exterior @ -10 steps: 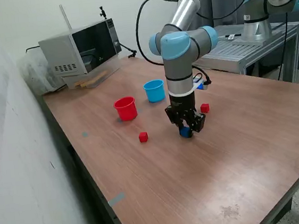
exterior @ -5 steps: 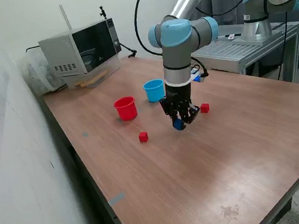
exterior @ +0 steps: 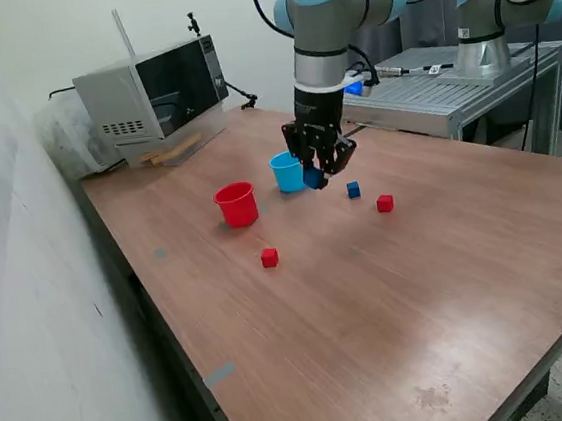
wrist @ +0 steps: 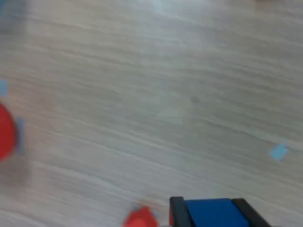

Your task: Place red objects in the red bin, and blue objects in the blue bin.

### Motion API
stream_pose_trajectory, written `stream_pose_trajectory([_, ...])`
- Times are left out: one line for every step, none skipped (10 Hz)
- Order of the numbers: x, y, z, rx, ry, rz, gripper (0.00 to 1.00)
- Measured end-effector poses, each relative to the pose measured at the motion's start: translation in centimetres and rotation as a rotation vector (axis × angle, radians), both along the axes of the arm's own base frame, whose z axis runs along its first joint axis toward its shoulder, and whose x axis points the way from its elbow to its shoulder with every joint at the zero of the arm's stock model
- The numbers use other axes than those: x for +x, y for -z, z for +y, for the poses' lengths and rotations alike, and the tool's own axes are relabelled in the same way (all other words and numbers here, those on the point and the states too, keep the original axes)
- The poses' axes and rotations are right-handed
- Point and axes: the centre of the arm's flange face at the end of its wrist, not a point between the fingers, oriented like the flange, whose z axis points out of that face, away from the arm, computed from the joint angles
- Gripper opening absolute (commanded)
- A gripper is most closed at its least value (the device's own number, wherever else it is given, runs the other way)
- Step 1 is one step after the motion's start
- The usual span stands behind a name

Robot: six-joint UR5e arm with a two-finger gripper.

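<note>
Lifted and swung over since a moment ago, my gripper [exterior: 318, 173] clamps a dark-blue cube [exterior: 313, 177] above the tabletop [exterior: 390, 289], just beside the sky-blue cup [exterior: 287, 171]; the red cup [exterior: 236, 204] stands nearby.

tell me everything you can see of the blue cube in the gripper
The blue cube is small, solid and dark blue, with flat faces and a matte, plastic-like look. It is clamped between the two black fingers of the gripper, lifted clear of the wooden table, and hangs beside the blue cup, at that cup's side toward the exterior view's right. Only the fingers touch it.
</note>
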Motion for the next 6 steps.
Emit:
stream_pose_trajectory([0.6, -1.1, 2.7, 0.004, 0.034, -0.010, 0.00])
stream_pose_trajectory([1.2, -1.9, 6.1, 0.008, 0.073, -0.026, 0.00])
stream_pose_trajectory([1.9, -2.3, 10.0, 0.010, 0.113, -0.045, 0.00])
stream_pose_trajectory([2.5, -2.4, 13.8, 0.010, 0.152, -0.065, 0.00])
stream_pose_trajectory([3.1, -2.4, 17.6, 0.009, 0.189, -0.083, 0.00])
stream_pose_trajectory([3.7, -2.3, 21.0, 0.007, 0.225, -0.097, 0.00])
